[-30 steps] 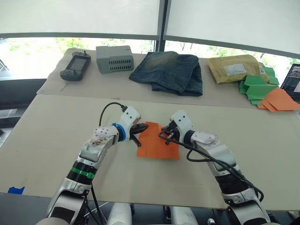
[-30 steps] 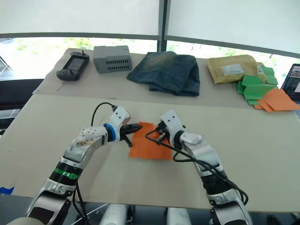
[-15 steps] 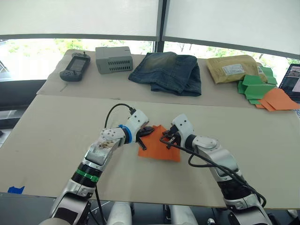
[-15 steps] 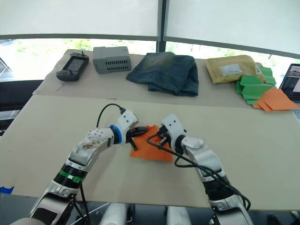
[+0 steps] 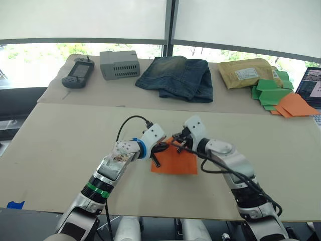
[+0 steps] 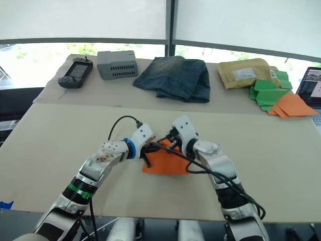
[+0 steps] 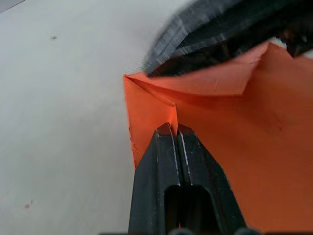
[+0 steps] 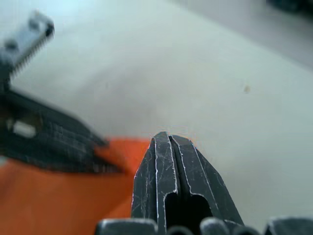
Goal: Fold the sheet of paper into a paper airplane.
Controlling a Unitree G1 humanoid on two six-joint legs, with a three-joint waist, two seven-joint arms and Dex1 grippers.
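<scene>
The orange sheet of paper [image 5: 178,163] lies flat on the near table in front of me, its far left corner turned inward as a small flap [image 7: 205,81]. My left gripper [image 5: 158,149] is at the sheet's left edge. In the left wrist view its fingers [image 7: 166,161] are shut, with a raised crease of the sheet [image 7: 244,147] running into their tips. My right gripper [image 5: 179,142] is shut and is moving, its tip just above the sheet's far edge [image 8: 49,205], a finger's width from the left gripper.
On the far table lie a black handheld device [image 5: 76,76], a grey box [image 5: 119,64], folded jeans [image 5: 176,78], a tan envelope [image 5: 248,74], green paper pieces [image 5: 268,92] and orange folded pieces [image 5: 293,104]. A laptop [image 5: 310,83] is at the right edge.
The left gripper has moved right onto the sheet's left edge and closer to the right gripper. The sheet's far left corner now lies folded inward. The camera has shifted slightly.
</scene>
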